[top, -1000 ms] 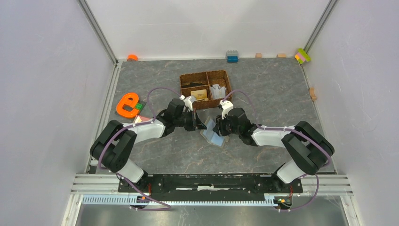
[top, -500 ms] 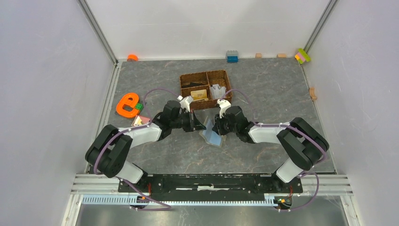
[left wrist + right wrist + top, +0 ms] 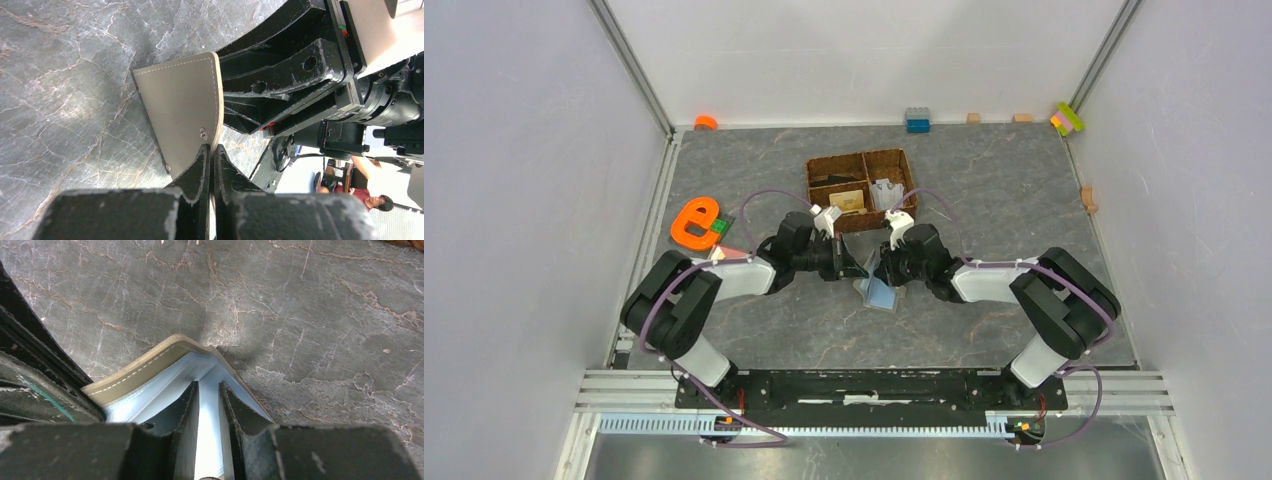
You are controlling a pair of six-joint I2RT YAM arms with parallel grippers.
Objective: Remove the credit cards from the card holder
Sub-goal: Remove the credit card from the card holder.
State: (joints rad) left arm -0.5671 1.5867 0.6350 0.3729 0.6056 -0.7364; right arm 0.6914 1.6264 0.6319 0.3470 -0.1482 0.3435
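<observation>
The card holder [image 3: 881, 292] stands open on its edge in a V on the table between my two grippers. Its light-blue inside faces the right arm. My left gripper [image 3: 210, 150] is shut on the edge of the holder's grey-olive outer flap [image 3: 182, 107], beside a small rivet. My right gripper [image 3: 208, 387] sits inside the open fold [image 3: 150, 372], its jaws a narrow gap apart, with only the light-blue lining showing between them. No card shows inside the holder. A small orange-tan card [image 3: 847, 199] lies in the basket.
The brown woven divided basket [image 3: 861, 160] stands just behind the grippers, with a grey item in its right compartment. An orange letter-shaped toy [image 3: 694, 222] lies at the left. Small blocks [image 3: 917, 120] line the back wall and the right edge.
The two grippers have drawn closer together. The holder has folded into a narrower, more upright V and its blue face shows less.
</observation>
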